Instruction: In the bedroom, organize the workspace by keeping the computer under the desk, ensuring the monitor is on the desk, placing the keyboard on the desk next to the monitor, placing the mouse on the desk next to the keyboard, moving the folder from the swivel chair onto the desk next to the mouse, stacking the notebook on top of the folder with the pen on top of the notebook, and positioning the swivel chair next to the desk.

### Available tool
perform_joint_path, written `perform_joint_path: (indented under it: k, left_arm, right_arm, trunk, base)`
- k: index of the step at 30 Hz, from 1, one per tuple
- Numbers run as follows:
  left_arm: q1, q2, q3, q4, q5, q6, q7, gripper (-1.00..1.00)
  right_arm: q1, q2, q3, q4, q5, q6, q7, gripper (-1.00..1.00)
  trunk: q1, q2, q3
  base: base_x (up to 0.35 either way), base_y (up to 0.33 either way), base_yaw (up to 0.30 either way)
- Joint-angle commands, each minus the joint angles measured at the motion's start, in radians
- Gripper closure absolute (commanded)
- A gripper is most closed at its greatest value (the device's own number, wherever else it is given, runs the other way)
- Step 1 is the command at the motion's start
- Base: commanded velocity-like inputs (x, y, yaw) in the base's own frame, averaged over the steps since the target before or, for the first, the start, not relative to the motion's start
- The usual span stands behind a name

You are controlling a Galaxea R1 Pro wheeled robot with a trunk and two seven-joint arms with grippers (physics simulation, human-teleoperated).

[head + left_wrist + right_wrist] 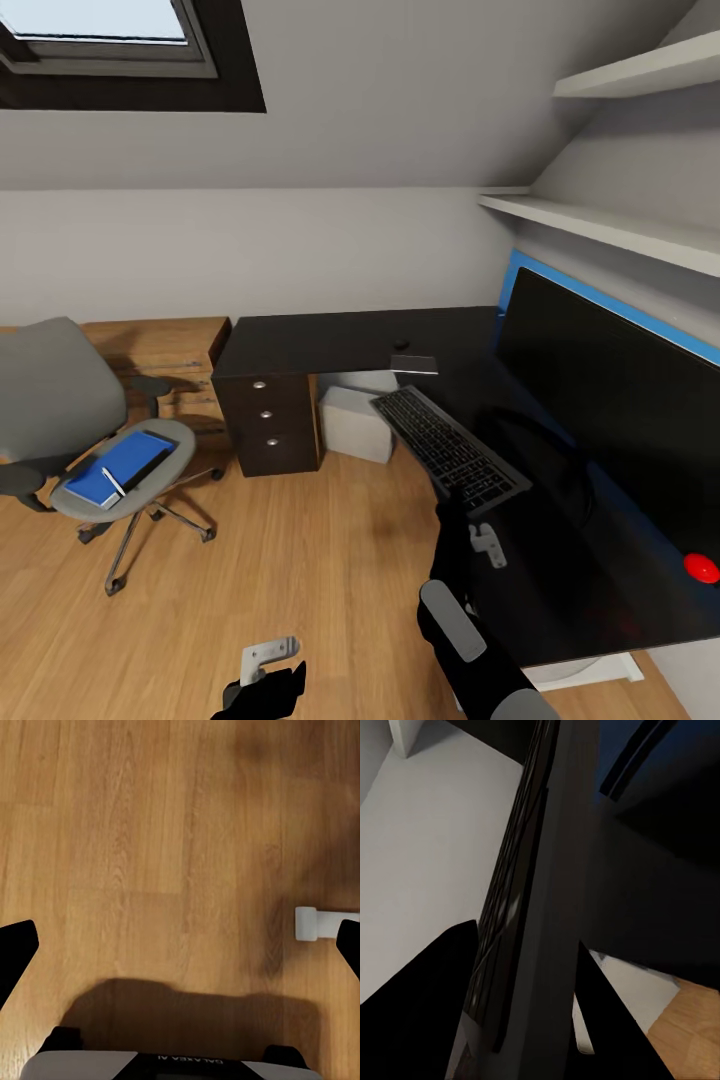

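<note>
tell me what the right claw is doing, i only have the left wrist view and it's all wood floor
Observer: The right claw is closed on the near end of the keyboard, which sits over the front edge of the desk.
Operator: where's the folder
Observer: The blue folder lies on the seat of the swivel chair, off to the robot's left.
Operator: computer ok
Observer: The grey computer sits on the floor under the desk, beside the drawer unit.
</note>
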Motion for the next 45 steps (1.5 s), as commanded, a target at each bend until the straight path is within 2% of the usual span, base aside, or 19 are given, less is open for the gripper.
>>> perform_joint_path:
  k: [1, 23, 25, 28, 32, 35, 39, 43, 45]
  left_arm:
    - [0.000, 0.000, -0.002, -0.002, 0.010, 0.003, 0.009, -1.00]
    - [-0.001, 0.000, -0.002, -0.002, 0.010, 0.003, 0.009, -1.00]
    - [-0.001, 0.000, -0.002, -0.002, 0.011, 0.003, 0.009, -1.00]
    - [-0.001, 0.000, -0.002, -0.002, 0.011, 0.003, 0.008, -1.00]
    - [0.000, 0.000, -0.002, -0.002, 0.011, 0.003, 0.008, -1.00]
    - [0.000, 0.000, -0.002, -0.002, 0.011, 0.003, 0.008, -1.00]
    - [0.000, 0.000, -0.002, -0.002, 0.010, 0.003, 0.008, -1.00]
    - [0.000, 0.000, -0.003, -0.002, 0.010, 0.003, 0.008, -1.00]
    - [-0.001, 0.000, -0.003, -0.002, 0.010, 0.003, 0.008, -1.00]
  right_arm:
    - [-0.001, 0.000, 0.002, 0.000, -0.010, 0.000, 0.009, 1.00]
    - [-0.001, 0.000, -0.006, 0.003, -0.016, 0.003, 0.009, 1.00]
    - [-0.001, 0.000, -0.010, 0.002, -0.057, -0.001, 0.009, 1.00]
    - [-0.001, 0.000, -0.011, 0.001, -0.143, -0.003, 0.010, 1.00]
    - [-0.001, 0.000, -0.009, -0.001, -0.221, -0.004, 0.011, 1.00]
    - [-0.001, 0.000, -0.012, -0.001, -0.237, -0.001, 0.012, 1.00]
    - [-0.001, 0.000, -0.015, 0.001, -0.232, -0.019, 0.012, 1.00]
    - [-0.002, 0.000, -0.016, 0.002, -0.232, -0.114, 0.012, 1.00]
    - [-0.002, 0.000, -0.017, 0.001, -0.232, -0.125, 0.011, 1.00]
  trunk:
    - [0.000, -0.001, -0.001]
    - [0.000, -0.001, -0.001]
    - [0.000, -0.001, -0.001]
    - [0.000, -0.001, -0.001]
    - [0.000, -0.001, -0.001]
    - [0.000, -0.001, -0.001]
    - [0.000, -0.001, -0.001]
    - [0.000, -0.001, -0.001]
    - [0.000, -0.001, -0.001]
  base:
    - [0.000, 0.000, 0.000]
    - [0.000, 0.000, 0.000]
    - [0.000, 0.000, 0.000]
    - [0.000, 0.000, 0.000]
    - [0.000, 0.000, 0.000]
    - [0.000, 0.000, 0.000]
    - [0.000, 0.000, 0.000]
    - [0.000, 0.000, 0.000]
    - [0.000, 0.000, 0.000]
